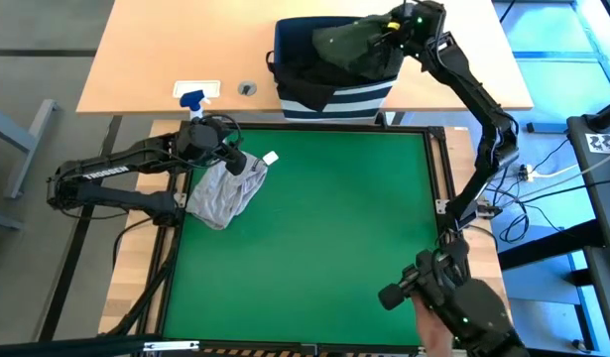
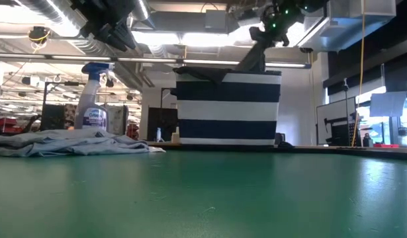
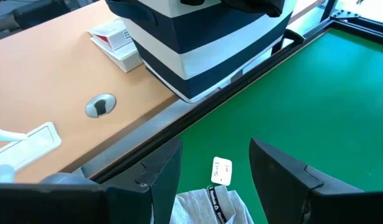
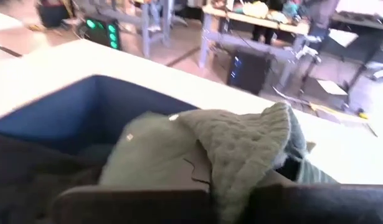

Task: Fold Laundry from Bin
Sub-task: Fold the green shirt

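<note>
Two grippers share the work: the right gripper (image 1: 392, 28) is over the bin (image 1: 334, 97) at the far edge, its fingers pressed together on a fold of the olive green garment (image 4: 241, 149), which bulges above the rim, probably so it can be lifted clear and brought onto the green mat (image 1: 324, 238). Beneath it a black garment (image 1: 300, 69) lies inside the bin. The left gripper (image 1: 235, 162) hovers with fingers spread, holding nothing, well above the light grey garment (image 1: 225, 193), which lies crumpled near the mat's left edge, likely waiting to be flattened. A spray bottle (image 2: 94, 99) stands beyond the cloth, apart from the bin
</note>
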`<state>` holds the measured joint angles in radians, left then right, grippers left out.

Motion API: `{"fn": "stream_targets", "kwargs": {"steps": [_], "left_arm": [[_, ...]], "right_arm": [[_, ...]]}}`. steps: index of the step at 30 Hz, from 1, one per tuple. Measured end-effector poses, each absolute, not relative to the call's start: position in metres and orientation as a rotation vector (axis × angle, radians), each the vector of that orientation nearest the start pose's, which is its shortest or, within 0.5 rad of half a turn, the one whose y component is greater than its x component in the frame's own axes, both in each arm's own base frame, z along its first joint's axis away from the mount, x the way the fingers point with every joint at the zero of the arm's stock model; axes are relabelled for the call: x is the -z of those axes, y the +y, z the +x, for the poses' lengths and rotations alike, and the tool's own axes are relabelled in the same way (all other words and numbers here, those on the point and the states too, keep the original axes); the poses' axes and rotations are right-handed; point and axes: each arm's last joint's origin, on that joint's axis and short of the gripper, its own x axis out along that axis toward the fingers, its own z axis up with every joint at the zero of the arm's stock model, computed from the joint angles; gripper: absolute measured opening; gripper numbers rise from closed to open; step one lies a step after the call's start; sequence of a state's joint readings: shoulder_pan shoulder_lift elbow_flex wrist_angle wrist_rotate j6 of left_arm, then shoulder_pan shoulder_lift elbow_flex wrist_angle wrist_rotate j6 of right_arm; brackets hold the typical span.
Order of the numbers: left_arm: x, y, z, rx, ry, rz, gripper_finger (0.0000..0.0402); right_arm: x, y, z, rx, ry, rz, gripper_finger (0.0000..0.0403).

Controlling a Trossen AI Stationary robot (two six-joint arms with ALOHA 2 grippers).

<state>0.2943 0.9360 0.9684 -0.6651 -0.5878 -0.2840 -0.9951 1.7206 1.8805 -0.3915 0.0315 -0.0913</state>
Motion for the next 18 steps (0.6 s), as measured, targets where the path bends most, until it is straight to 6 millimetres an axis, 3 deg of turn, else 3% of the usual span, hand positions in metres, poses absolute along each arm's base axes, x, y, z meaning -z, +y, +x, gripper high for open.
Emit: {"fn": "stream_targets", "kwargs": {"steps": [11, 18], "left_arm": [[-0.330, 0.068, 0.168, -0.938, 0.522, -0.153, 0.0183], [-0.330, 0.068, 0.168, -0.932, 0.533, -0.129, 0.0183]], "right_arm": [[-0.486, -0.309, 0.205, 0.874, 0.129, -0.010, 0.0002], [-0.503, -0.293, 0.211, 0.805, 0.098, -0.042, 0.0001]]}}
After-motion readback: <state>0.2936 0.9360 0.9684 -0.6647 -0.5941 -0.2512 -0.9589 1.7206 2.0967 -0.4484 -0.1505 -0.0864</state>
